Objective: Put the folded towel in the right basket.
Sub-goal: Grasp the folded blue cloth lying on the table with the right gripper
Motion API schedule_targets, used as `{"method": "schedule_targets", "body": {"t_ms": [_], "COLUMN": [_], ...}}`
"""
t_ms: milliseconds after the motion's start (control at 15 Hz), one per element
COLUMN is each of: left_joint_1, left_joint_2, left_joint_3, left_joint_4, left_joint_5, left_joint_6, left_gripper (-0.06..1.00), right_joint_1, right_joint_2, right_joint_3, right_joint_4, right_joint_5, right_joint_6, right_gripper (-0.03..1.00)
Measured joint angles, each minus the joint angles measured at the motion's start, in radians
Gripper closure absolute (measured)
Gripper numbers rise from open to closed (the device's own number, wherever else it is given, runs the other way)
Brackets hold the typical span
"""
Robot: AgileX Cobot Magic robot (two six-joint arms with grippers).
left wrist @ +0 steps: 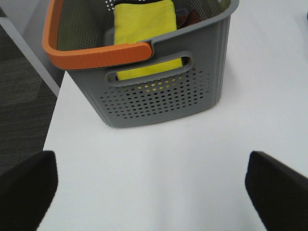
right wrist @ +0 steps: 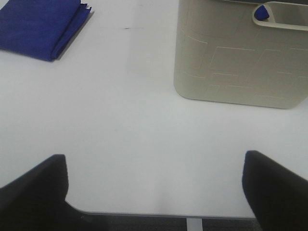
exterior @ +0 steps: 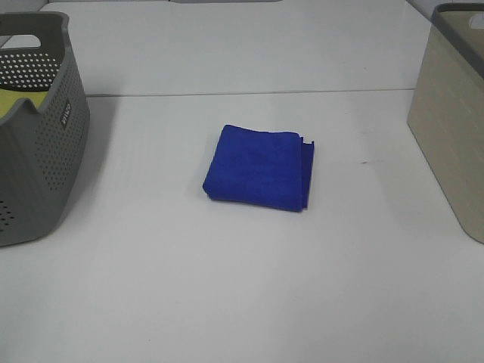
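A folded blue towel [exterior: 261, 167] lies flat in the middle of the white table [exterior: 227, 287]; it also shows in the right wrist view [right wrist: 41, 26]. The beige right basket [exterior: 454, 113] stands at the table's right edge, also in the right wrist view [right wrist: 240, 62], with something blue [right wrist: 261, 12] showing through its handle hole. My left gripper [left wrist: 151, 192] is open and empty above bare table near the grey basket. My right gripper [right wrist: 154, 192] is open and empty near the table's front edge, apart from towel and basket. Neither gripper shows in the exterior high view.
A grey perforated basket [exterior: 34, 136] with an orange handle [left wrist: 96, 53] stands at the left and holds a yellow cloth [left wrist: 144, 21]. The table's left edge [left wrist: 53, 120] drops to dark floor.
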Motion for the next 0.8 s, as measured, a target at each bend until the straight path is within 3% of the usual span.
{"method": "schedule_targets", "body": {"t_ms": [600, 800], "left_joint_1": [0.0, 0.0], "left_joint_2": [0.0, 0.0], "left_joint_3": [0.0, 0.0], "left_joint_4": [0.0, 0.0], "left_joint_5": [-0.001, -0.001], "left_joint_6": [0.0, 0.0], "left_gripper": [-0.04, -0.04], "right_joint_1": [0.0, 0.0], "right_joint_2": [0.0, 0.01], "right_joint_3": [-0.001, -0.072], "right_joint_4": [0.005, 0.017], "right_joint_5": [0.0, -0.005], "right_joint_6": [0.001, 0.001], "right_gripper": [0.02, 0.02]}}
